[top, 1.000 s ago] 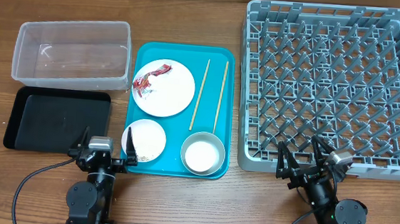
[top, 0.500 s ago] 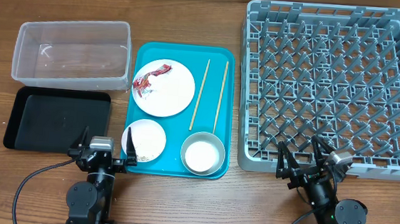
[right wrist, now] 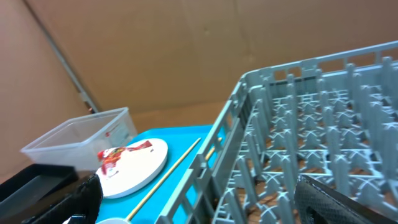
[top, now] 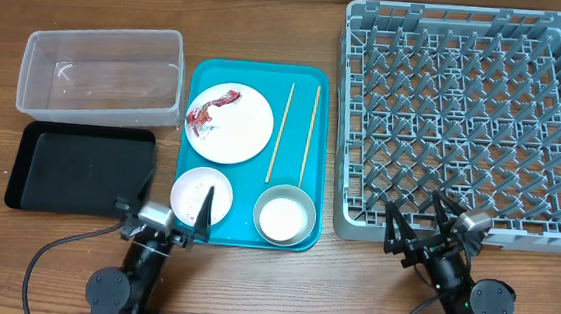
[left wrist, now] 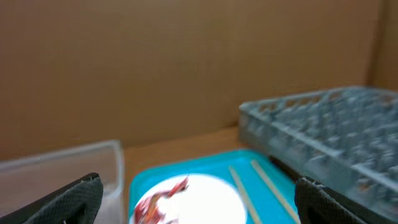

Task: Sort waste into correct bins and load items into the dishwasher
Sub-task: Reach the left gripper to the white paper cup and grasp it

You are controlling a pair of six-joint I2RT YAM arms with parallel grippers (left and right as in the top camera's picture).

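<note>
Two chopsticks (top: 280, 133) lie where they were a second ago. What has changed is your left gripper (top: 177, 204), which has swung toward the desk's right edge, so one finger now overlaps the smaller plate (top: 193, 188). The sticks are thin, pale wood, side by side on the teal tray (top: 198, 80). Their long axes run from the near edge to the far edge, with the far tips leaning slightly right. Your left gripper and right gripper (top: 417, 224) both stand spread, holding nothing.
</note>
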